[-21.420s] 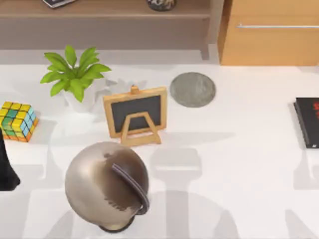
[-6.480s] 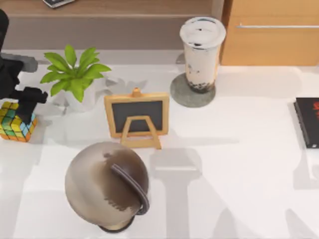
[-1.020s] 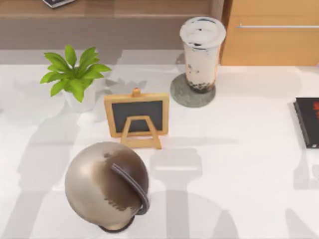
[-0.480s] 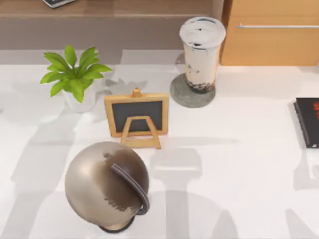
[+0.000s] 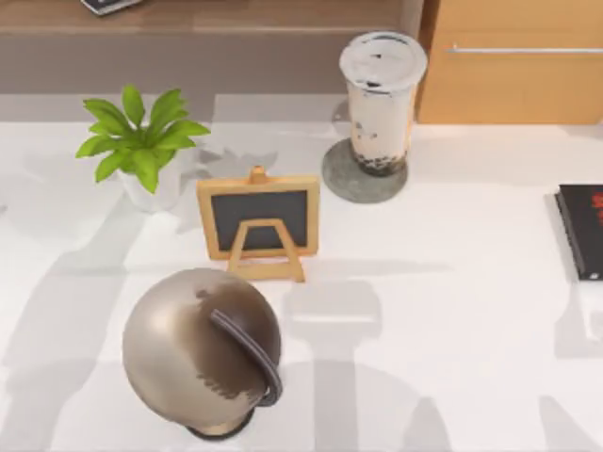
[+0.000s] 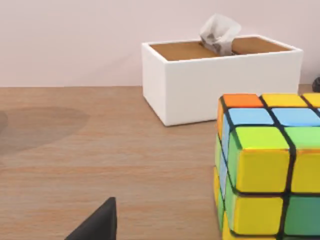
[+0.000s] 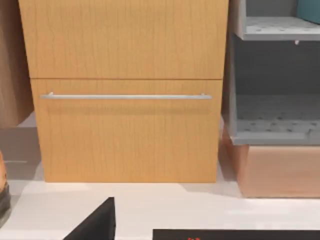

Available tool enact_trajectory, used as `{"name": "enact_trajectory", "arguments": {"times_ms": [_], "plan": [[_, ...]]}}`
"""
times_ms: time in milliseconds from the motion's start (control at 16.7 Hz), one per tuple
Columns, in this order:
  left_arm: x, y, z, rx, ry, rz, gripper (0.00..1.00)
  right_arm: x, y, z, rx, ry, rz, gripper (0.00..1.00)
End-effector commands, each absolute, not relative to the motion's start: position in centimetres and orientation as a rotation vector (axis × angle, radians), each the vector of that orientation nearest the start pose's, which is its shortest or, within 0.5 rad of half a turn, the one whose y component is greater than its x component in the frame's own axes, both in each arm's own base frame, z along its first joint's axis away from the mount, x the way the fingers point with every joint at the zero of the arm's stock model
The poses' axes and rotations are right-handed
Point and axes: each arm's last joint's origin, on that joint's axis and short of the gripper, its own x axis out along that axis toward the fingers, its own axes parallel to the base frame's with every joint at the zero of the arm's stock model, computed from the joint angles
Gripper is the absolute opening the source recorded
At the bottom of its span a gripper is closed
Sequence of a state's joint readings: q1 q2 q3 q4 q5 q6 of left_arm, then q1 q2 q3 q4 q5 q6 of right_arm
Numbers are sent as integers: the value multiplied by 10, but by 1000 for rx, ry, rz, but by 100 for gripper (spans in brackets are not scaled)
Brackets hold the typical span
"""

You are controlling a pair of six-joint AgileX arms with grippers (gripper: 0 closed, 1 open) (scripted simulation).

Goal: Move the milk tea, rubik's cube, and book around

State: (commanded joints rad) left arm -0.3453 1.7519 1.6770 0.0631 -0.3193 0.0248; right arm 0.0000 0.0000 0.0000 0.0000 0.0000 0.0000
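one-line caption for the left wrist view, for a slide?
Rubik's cube on a wooden surface, white tissue box behind it.

milk tea (image 5: 382, 94) is a clear plastic cup, matt white lid; sits on a rough grey stone-looking coaster (image 5: 347, 184); globe (image 5: 200, 348) looks brushed metal; rubik's cube (image 6: 270, 165) glossy plastic on a wood-grain shelf (image 6: 100, 160); tissue box (image 6: 220, 77) smooth matt white
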Motion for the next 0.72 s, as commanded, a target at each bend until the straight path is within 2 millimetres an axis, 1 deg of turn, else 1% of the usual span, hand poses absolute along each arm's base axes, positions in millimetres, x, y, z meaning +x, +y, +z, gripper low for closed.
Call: {"name": "enact_trajectory", "arguments": {"times_ms": [120, 240, 360, 540, 600, 720], "plan": [[373, -111, 403, 24, 23, -17, 100, 106, -1, 160, 0, 0, 0, 100], [337, -93, 402, 33, 30, -30, 100, 106, -1, 160, 0, 0, 0, 100], [298, -74, 393, 41, 40, -44, 100, 106, -1, 160, 0, 0, 0, 100], [237, -48, 369, 40, 44, -53, 100, 106, -1, 160, 0, 0, 0, 100], [215, -39, 357, 35, 36, -51, 100, 106, -1, 160, 0, 0, 0, 100], [171, -24, 325, 22, 12, -43, 100, 106, -1, 160, 0, 0, 0, 100]]}}
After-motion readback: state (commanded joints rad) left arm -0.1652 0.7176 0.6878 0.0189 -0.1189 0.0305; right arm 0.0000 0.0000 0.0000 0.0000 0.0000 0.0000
